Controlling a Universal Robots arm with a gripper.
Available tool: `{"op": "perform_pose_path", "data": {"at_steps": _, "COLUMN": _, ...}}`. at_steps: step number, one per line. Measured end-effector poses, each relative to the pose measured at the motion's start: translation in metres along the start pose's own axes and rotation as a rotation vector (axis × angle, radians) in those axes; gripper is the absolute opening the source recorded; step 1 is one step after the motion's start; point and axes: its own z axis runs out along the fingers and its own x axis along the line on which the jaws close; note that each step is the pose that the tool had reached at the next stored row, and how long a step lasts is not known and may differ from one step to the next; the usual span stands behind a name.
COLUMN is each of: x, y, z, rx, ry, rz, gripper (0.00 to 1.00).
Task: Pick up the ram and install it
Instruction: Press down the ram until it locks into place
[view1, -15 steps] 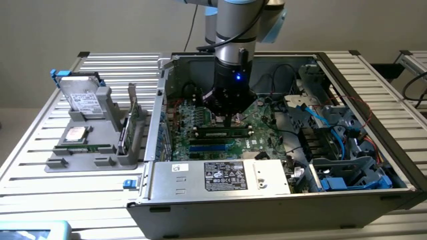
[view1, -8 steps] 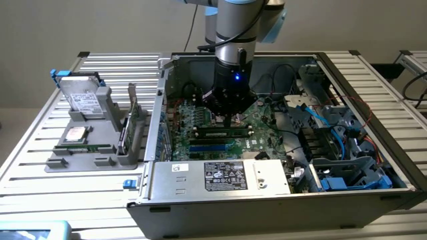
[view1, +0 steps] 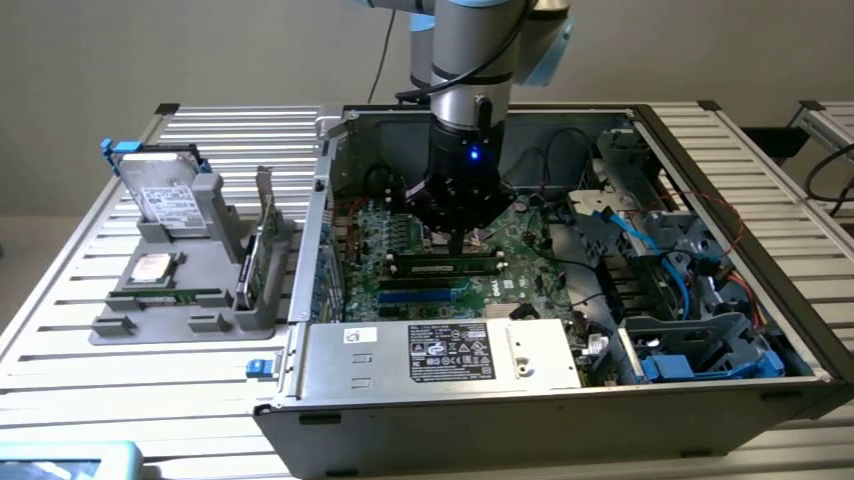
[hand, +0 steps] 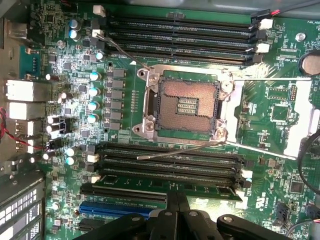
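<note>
Silver arm points down, shut tool (view1: 457, 243) pressing ram (view1: 447, 266) into motherboard (view1: 400, 240).

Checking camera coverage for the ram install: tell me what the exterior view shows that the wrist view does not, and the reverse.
Exterior view alone: the whole computer case, the grey holder on the exterior view's left with a hard drive upright in it, and the arm.
Wrist view alone: the open CPU socket and the far bank of memory slots.
Both: the motherboard, the ram lying along a slot, and the shut pincer above it.

little legible text, most motherboard (hand: 125, 85) markings unreadable
</note>
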Motion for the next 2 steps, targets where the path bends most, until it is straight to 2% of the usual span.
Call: {"op": "perform_pose_path", "data": {"at_steps": 2, "x": 0.0000, "y": 0.0001, "z": 0.0000, "rx": -0.0001, "ry": -0.0001, "rz": 0.000, "gripper": 0.11}}
